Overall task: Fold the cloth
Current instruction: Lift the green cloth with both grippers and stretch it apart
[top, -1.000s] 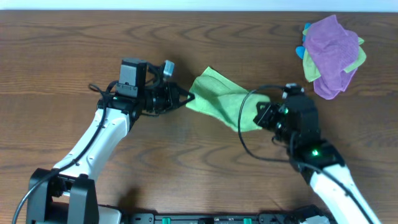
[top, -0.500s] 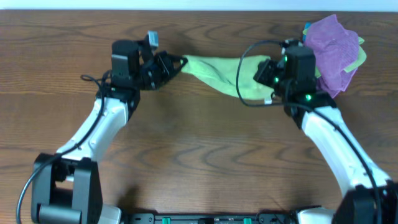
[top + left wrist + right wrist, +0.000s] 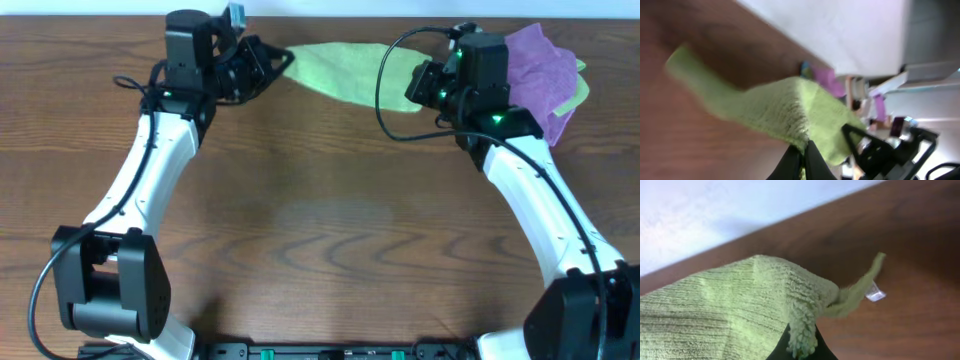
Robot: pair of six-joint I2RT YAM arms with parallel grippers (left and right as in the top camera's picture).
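The lime-green cloth (image 3: 345, 70) hangs stretched between my two grippers near the table's far edge. My left gripper (image 3: 282, 60) is shut on its left corner; in the left wrist view (image 3: 802, 152) the cloth (image 3: 785, 107) bunches between the black fingers. My right gripper (image 3: 415, 88) is shut on the right corner; in the right wrist view (image 3: 801, 342) the cloth (image 3: 730, 315) fills the lower left, and its small white tag (image 3: 874, 293) dangles over the wood.
A purple cloth (image 3: 535, 75) bunched with a duller yellow-green one (image 3: 577, 92) lies at the far right, just behind my right arm. The brown wooden table (image 3: 320, 230) spreads below the cloth. A white wall runs along the far edge.
Both grippers have carried the cloth from the table's middle toward the far edge.
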